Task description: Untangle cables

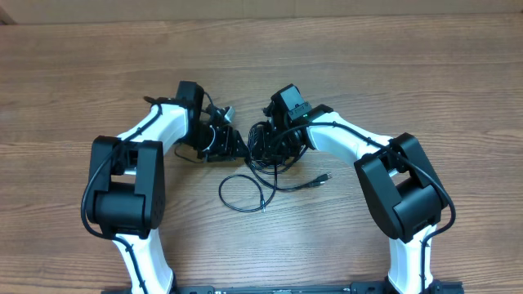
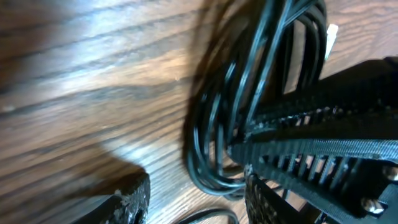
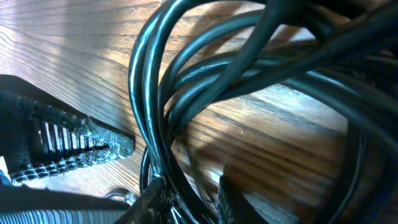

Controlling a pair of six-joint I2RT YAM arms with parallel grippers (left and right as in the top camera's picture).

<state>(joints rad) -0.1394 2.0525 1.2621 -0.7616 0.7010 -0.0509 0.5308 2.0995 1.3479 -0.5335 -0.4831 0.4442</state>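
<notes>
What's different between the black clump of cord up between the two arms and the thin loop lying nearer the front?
The clump is many strands piled together, while the loop looks like one strand. The clump sits between the left arm and right arm; the loop lies flat in the open, nearer the arms' bases. Both are thin black cord on the wooden table.

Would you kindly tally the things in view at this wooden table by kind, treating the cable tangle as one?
White-and-black robot arms: 2, left arm and right arm
Tangle of thin black cables: 1, strands uncountable
Plug ends lying free: 2
Total: 5
</notes>
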